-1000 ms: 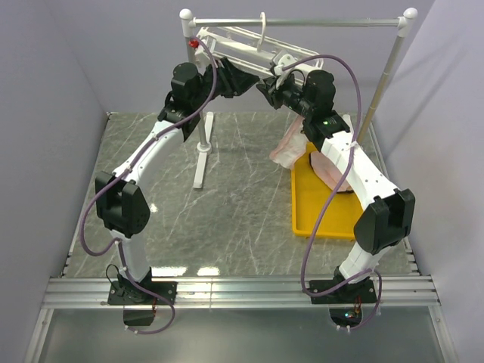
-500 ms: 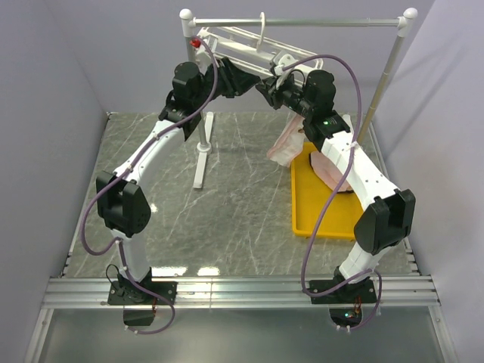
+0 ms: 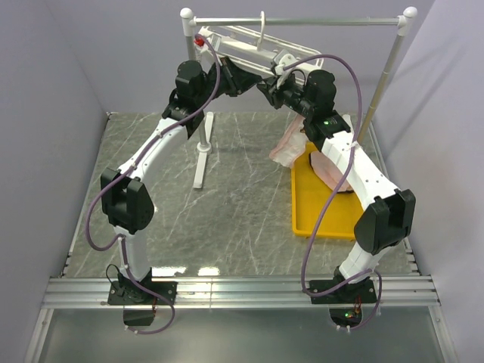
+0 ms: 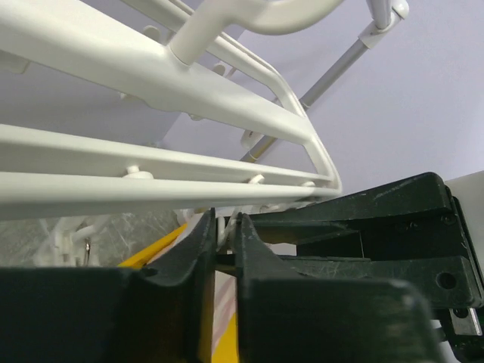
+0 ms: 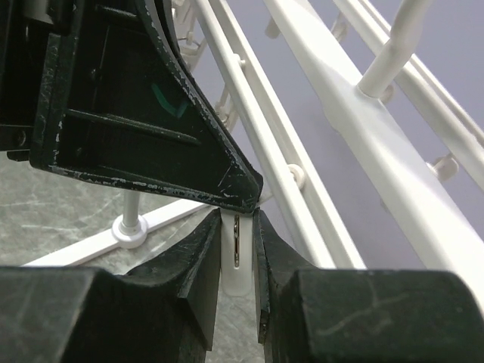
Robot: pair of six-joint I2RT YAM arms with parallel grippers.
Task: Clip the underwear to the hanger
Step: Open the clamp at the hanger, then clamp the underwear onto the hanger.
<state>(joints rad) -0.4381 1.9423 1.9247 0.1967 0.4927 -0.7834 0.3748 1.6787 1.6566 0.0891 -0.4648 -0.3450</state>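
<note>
The white hanger (image 3: 242,47) hangs by its hook from the grey rail. Both grippers meet just under its middle. My right gripper (image 3: 266,87) is shut on a white hanger clip (image 5: 237,257) with a metal spring. My left gripper (image 3: 251,80) faces it tip to tip, with its jaws almost closed on a thin pale edge (image 4: 224,227). Pink striped underwear (image 4: 225,299) hangs behind, apart from that edge. In the top view this underwear (image 3: 287,147) hangs below the right wrist. More pink underwear (image 3: 330,168) lies in the yellow tray (image 3: 318,219).
The grey rail stand (image 3: 302,21) with white ball ends spans the back, and its white foot (image 3: 203,155) rests on the marble table. The right post (image 3: 382,76) slants down beside the tray. Purple walls close in on both sides.
My left arm has shifted slightly right, and the hanger's left end rose a little. The hanging underwear swung slightly. The right gripper stays on the clip.
</note>
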